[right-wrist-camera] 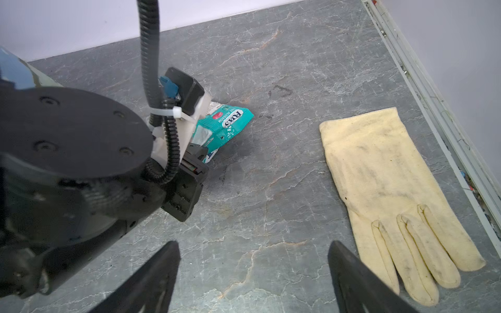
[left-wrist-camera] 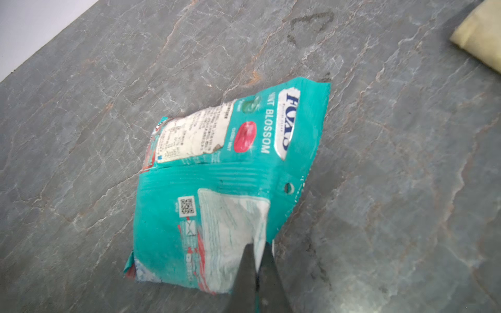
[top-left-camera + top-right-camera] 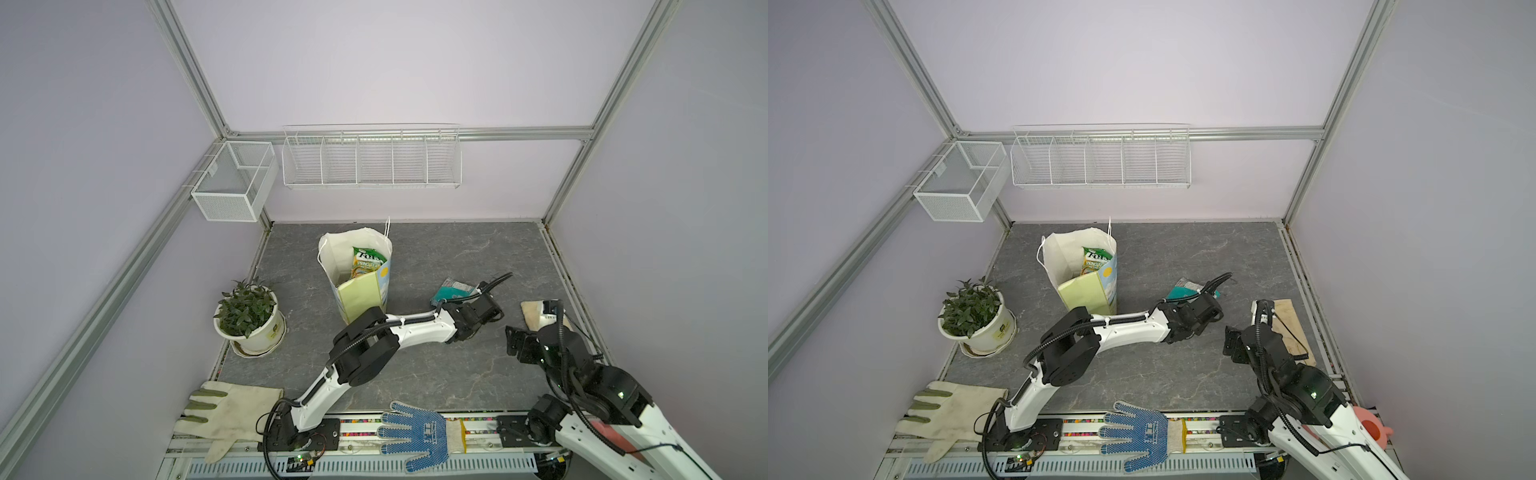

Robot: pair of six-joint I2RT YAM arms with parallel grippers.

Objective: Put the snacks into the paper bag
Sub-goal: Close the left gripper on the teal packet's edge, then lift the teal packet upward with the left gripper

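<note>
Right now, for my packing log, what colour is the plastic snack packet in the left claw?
Teal plastic packet, white label patches; best in left wrist view.

On the teal glossy plastic packet (image 2: 217,173): "FOX'S", "NT BLOSSOM", a QR code; on the green glossy plastic packet (image 3: 367,261), about 9 o'clock from it inside the tall white-lined paper bag (image 3: 358,300): "FOX'S SPRING TEA".

Tabletop (image 2: 379,162): grey stone-look slab, matt, veined, slightly rough.
Teal packet (image 2: 217,189): glossy plastic film, crinkled, white label scuffed.
Green packet (image 3: 365,262): glossy plastic.
Paper bag (image 3: 357,299): matt paper, smooth.
Cream glove (image 1: 379,176): matt cloth, smudged.
Blue glove (image 3: 415,432): knit cloth, raised dots.
Wire rack (image 3: 370,160), mesh basket (image 3: 232,187): white-coated metal.
Frame rail (image 3: 519,134): brushed metal.
Flowerpot (image 3: 262,334): smooth, glossy.
</note>
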